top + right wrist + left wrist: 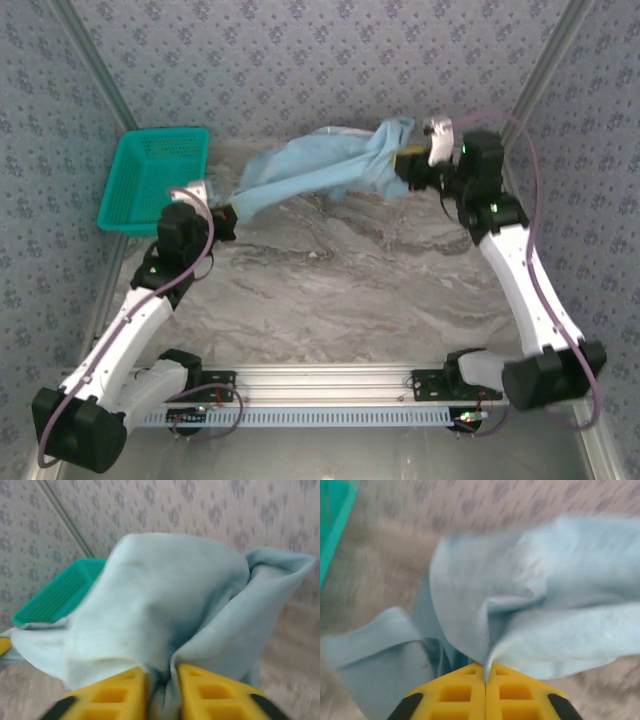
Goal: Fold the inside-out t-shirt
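A: So, which step is this?

B: Spreading out, I'd judge; no fold has been made yet. The near stretch of the table (340, 300), just past the arm bases, lies bare. Further out, the left gripper (228, 222) is pinched tight on one end of the inside-out t-shirt (320, 168). The right gripper (405, 162) clamps the other end, with cloth bunched in its narrow gap.

A: And the shirt?

B: Slung between them, twisted and bunched, over the far half of the table.

A: Next?

B: Probably laying it flat toward the near side, where there's room. Mind the teal basket (152, 180) beside the left gripper, and the back wall (300, 60) close behind.
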Tool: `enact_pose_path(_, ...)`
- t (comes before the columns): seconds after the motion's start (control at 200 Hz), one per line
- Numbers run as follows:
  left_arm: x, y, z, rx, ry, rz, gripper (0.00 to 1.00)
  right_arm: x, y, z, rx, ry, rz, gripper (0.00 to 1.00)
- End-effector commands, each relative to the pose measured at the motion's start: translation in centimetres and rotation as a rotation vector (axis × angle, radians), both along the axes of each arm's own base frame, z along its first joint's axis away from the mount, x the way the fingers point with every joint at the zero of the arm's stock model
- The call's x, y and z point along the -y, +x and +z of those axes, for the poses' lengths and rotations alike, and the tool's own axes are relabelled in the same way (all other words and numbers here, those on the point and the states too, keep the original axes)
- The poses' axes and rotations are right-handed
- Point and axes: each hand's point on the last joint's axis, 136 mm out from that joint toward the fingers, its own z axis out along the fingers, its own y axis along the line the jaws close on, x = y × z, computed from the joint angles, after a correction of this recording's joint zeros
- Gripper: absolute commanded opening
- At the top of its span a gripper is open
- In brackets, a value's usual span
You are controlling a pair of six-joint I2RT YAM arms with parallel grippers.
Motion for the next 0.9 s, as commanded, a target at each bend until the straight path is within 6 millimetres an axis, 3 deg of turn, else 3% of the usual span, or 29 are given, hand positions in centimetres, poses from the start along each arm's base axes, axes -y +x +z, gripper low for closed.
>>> enact_pose_path(0.0, -0.8, -5.2, -11.5, -0.339, 0.021, -0.012, 0.30, 2.5, -3.5, -13.6, -0.400, 0.017, -0.189, 0.36)
enact_pose_path(0.07, -0.2, -7.1, -13.4, -0.394, -0.023, -0.052, 0.53, 4.3, -6.1, -17.9, -0.493, 0.003, -0.310, 0.47)
enact_pose_path(0.145, 0.0, -7.4, -13.2, -0.370, -0.030, -0.065, 0.64, 5.0, -7.0, -18.8, -0.462, -0.019, -0.350, 0.53)
enact_pose_path(0.29, 1.7, -4.3, -9.9, -0.254, -0.042, -0.112, 0.70, 3.2, -4.7, -18.0, -0.390, -0.031, -0.294, 0.64)
enact_pose_path(0.5, 9.2, 0.9, -8.4, -0.246, 0.067, -0.299, 0.70, 0.0, 0.5, -21.1, -0.474, -0.108, -0.240, 0.71)
enact_pose_path(0.58, 12.1, 2.9, -8.6, -0.265, 0.073, -0.338, 0.70, -1.0, 2.8, -21.7, -0.467, -0.128, -0.219, 0.71)
enact_pose_path(0.65, 13.8, 4.5, -10.0, -0.323, 0.130, -0.348, 0.71, -2.1, 4.4, -22.9, -0.495, -0.138, -0.210, 0.71)
enact_pose_path(0.784, 16.3, 5.9, -13.5, -0.416, 0.178, -0.371, 0.71, -3.8, 4.3, -26.9, -0.592, -0.236, -0.175, 0.68)
enact_pose_path(0.814, 16.6, 6.2, -14.0, -0.422, 0.175, -0.374, 0.71, -4.1, 4.1, -27.5, -0.604, -0.237, -0.166, 0.65)
enact_pose_path(0.894, 17.1, 7.0, -14.8, -0.430, 0.169, -0.368, 0.70, -4.9, 3.3, -27.7, -0.616, -0.217, -0.122, 0.40)
